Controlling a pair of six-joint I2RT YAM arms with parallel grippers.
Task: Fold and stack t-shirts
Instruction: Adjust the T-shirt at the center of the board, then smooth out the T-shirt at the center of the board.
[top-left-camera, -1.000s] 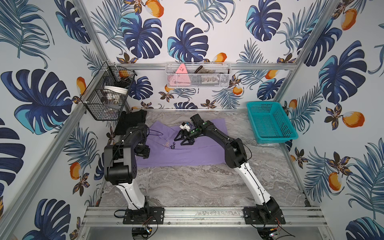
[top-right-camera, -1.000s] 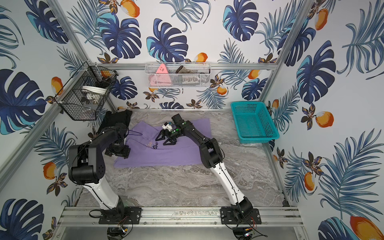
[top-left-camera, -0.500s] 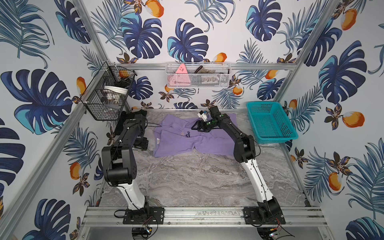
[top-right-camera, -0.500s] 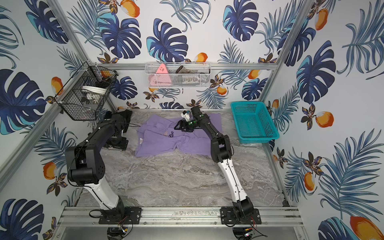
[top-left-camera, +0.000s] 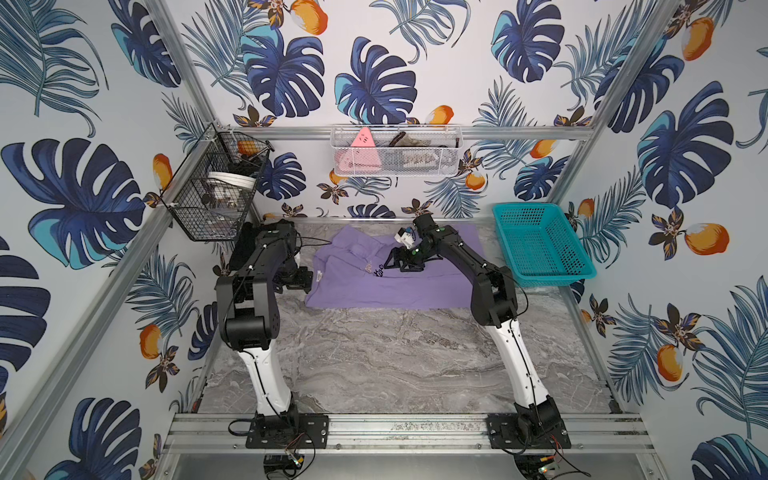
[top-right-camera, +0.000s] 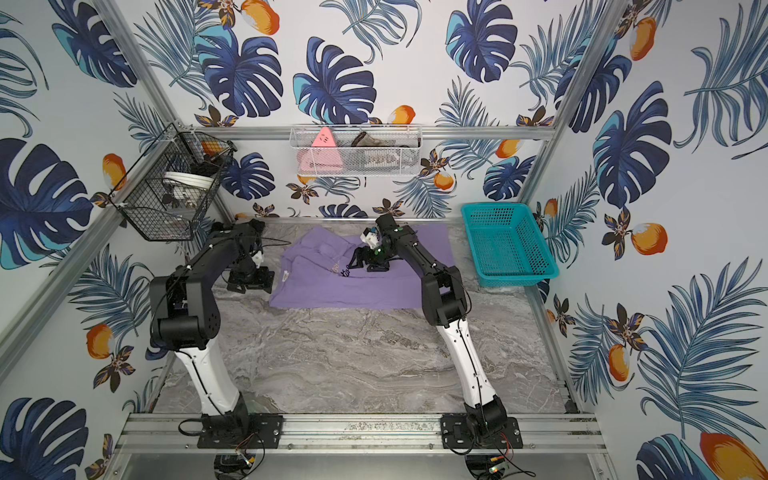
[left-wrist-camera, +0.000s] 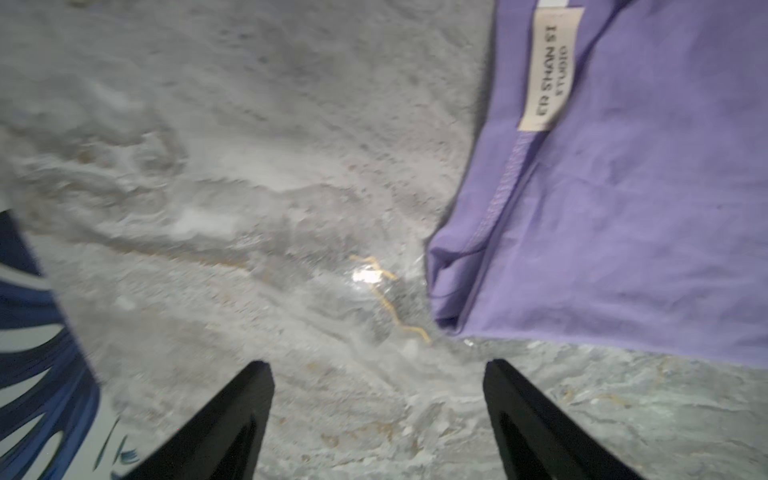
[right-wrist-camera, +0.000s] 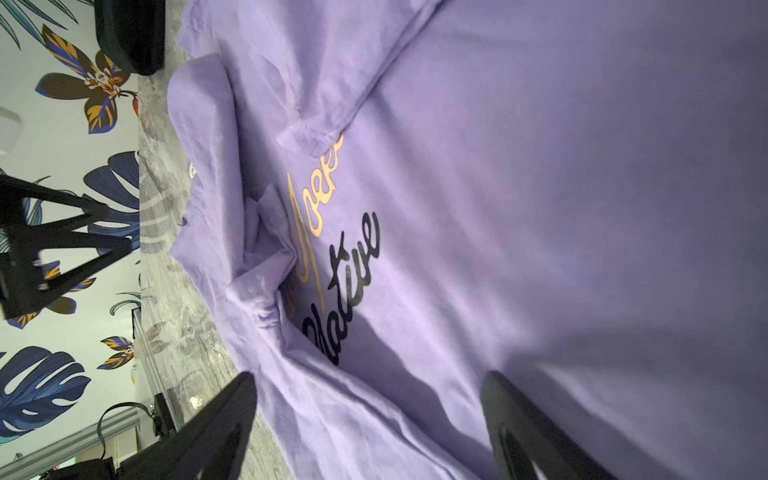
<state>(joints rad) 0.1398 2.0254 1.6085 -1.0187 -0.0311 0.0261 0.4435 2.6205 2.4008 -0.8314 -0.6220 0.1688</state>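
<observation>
Reading a top view as a clock, with the back wall at 12 and the rail with the arm bases at 6, the lavender shirt (top-left-camera: 386, 286) is lying spread on the marble table (top-left-camera: 395, 357) toward 12 o'clock. It is rumpled at its 10 o'clock corner and flat along its 6 o'clock edge. Both top views are showing it in that spot (top-right-camera: 353, 291).

The left gripper (top-left-camera: 301, 280) is hanging at the shirt's 9 o'clock side over bare marble. In the left wrist view its jaws (left-wrist-camera: 376, 365) are standing wide apart with nothing between them. The shirt's folded corner (left-wrist-camera: 453, 299) is lying just beyond the fingertips, and a cream label (left-wrist-camera: 548, 66) is sitting on the hem.

The right gripper (top-left-camera: 395, 264) is reaching in over the chest of the shirt, its jaws (right-wrist-camera: 370, 376) also spread and pinching nothing. It appears to be hovering just above the cloth, though contact cannot be told. The black cursive lettering (right-wrist-camera: 345, 291) is lying ahead of its fingertips, at roughly 8 o'clock from it in a top view, with orange lettering (right-wrist-camera: 316, 199) beside it and a sleeve fold partly covering that.

A teal basket (top-left-camera: 536, 241) is sitting at the shirt's 3 o'clock, apart from it. A white mesh basket (top-left-camera: 449, 166) holding a pink triangular item (top-left-camera: 361, 141) is hanging on the back wall at 12, and a black wire basket (top-left-camera: 195, 224) is hanging at 10.
</observation>
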